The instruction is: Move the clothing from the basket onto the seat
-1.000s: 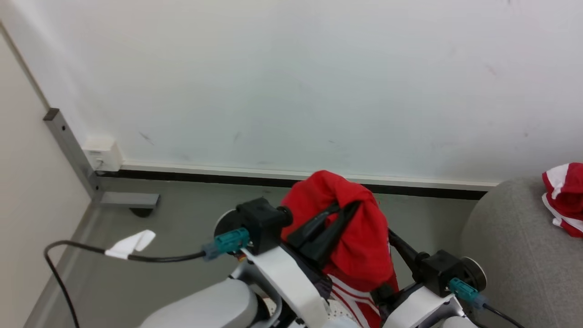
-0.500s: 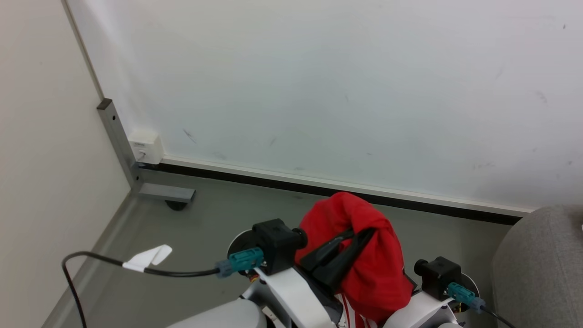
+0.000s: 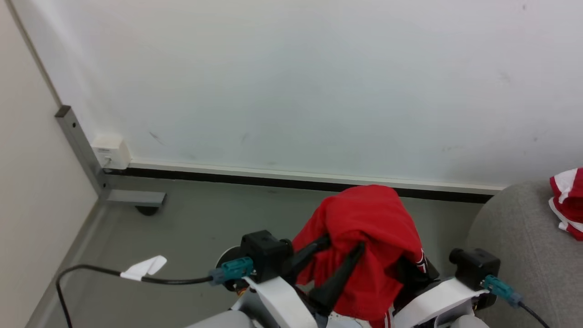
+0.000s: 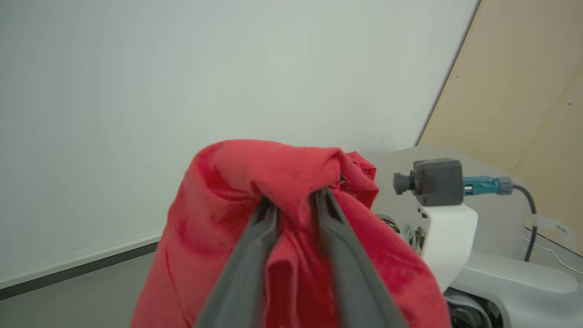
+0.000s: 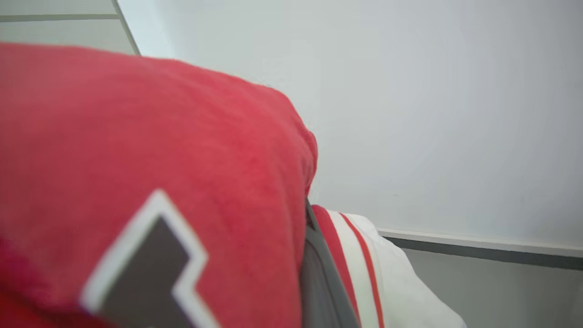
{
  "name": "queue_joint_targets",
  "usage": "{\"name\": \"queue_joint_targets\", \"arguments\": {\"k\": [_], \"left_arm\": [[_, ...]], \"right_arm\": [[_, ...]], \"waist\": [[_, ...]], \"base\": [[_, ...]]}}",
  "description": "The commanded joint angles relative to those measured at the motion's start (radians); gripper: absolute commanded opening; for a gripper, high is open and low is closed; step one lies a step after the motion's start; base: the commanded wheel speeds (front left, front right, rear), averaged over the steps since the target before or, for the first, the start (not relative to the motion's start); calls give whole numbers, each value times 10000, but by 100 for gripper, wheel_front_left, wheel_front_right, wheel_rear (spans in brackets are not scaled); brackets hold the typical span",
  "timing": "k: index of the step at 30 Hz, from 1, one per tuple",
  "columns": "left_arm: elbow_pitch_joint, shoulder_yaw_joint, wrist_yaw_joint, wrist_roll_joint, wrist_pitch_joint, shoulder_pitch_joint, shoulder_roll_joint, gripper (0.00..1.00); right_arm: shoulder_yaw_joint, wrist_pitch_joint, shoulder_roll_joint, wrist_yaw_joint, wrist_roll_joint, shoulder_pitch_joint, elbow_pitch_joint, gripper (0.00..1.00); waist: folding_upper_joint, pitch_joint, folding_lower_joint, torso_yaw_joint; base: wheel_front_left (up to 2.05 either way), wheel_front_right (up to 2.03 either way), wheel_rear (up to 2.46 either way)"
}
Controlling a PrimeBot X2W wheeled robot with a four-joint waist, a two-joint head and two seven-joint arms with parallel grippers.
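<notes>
Fingers point(image 4: 246, 266) of the left gripper point(image 4: 294, 198), long and dark, rise a little apart and are letting go of a fold of the red sports jersey point(image 4: 255, 177) between their tips, with the rest of the cloth bunched over and around them in a soft hump. In the head view that gripper point(image 3: 345, 243) reaches up from its pale forearm at the bottom edge. The jersey point(image 3: 369, 218) hangs off the right gripper in the air above the grey floor point(image 3: 205, 228), draping down toward the right arm. From the right wrist the jersey point(image 5: 159, 150) lies close against the lens, showing a black letter edged in white point(image 5: 145, 264). Beside it, one dark finger of the right gripper point(image 5: 316, 273) stands against a white sleeve with red stripes point(image 5: 364, 273). The other finger is hidden under the cloth, so I cannot tell whether that gripper is spread or pressed together. On the left, a black cable with a white tag point(image 3: 143, 269) runs out from a teal plug point(image 3: 232, 269) on the left wrist. On the right, just beside the right wrist, stands the large grey fabric-upholstered seat point(image 3: 510, 246); the held jersey hangs apart from it, and a second red-and-white garment point(image 3: 567, 202) lies on it at the view's right edge. Farther back, a black-and-white skirting strip point(image 3: 296, 180) meets the plain white wall point(image 3: 296, 82), with a small white socket box point(image 3: 109, 152) and a grey metal post point(image 3: 77, 141) in the left corner.
</notes>
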Motion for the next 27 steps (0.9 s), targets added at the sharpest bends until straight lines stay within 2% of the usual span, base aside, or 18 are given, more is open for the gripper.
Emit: {"name": "queue_joint_targets", "arguments": {"k": [1,5,14,21,27], "left_arm": [[38,-55,-19,-51,-53,132,31,100],[-9,-115,-112,57,-189,245,26,100],[85,-182,-293,330,-494,352,102,100],[117,-307,-413,907,-646,94,157,100],[289,-402,-481,1418,-703,-95,73,100]], "right_arm": [[-168,-65,-19,-22,132,83,-156,0],[-727,-43,-157,-22,107,50,-493,0],[-2938,401,-724,-22,-430,237,-2073,0],[-4077,1313,-695,-22,-1091,489,-3871,0],[-4811,1862,-422,-21,-1249,1018,-5126,0]], "waist": [[0,128,0,-322],[0,290,0,-917],[0,699,0,-2562],[0,1075,0,-4063],[0,1322,0,-4763]], "base": [[0,0,0],[0,0,0],[0,0,0],[0,0,0],[0,0,0]]}}
